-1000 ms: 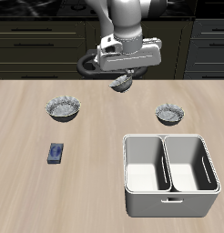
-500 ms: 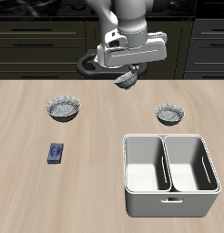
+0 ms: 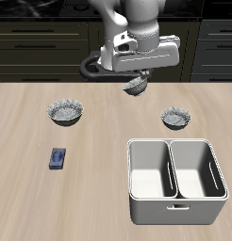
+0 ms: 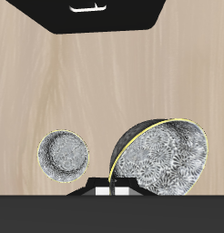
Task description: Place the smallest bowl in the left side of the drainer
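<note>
My gripper (image 3: 136, 79) is shut on the rim of the smallest bowl (image 3: 137, 86), a grey-blue speckled bowl. It holds the bowl tilted in the air above the back of the table. In the wrist view the bowl (image 4: 161, 151) hangs on edge just in front of the fingers (image 4: 103, 190). The drainer (image 3: 176, 142), a light-grey tub with two deep compartments, stands near the table's front edge, well forward of the gripper. Both compartments look empty.
The widest speckled bowl (image 3: 66, 113) sits on the table far from the drainer. The mid-sized bowl (image 3: 176, 118) sits just behind the drainer. One speckled bowl (image 4: 64, 155) shows on the wood below. A small blue object (image 3: 58, 158) lies nearer the front.
My gripper has carried the held bowl sideways along the back of the table, toward the drainer's side. The bowls on the table and the drainer have not moved.
</note>
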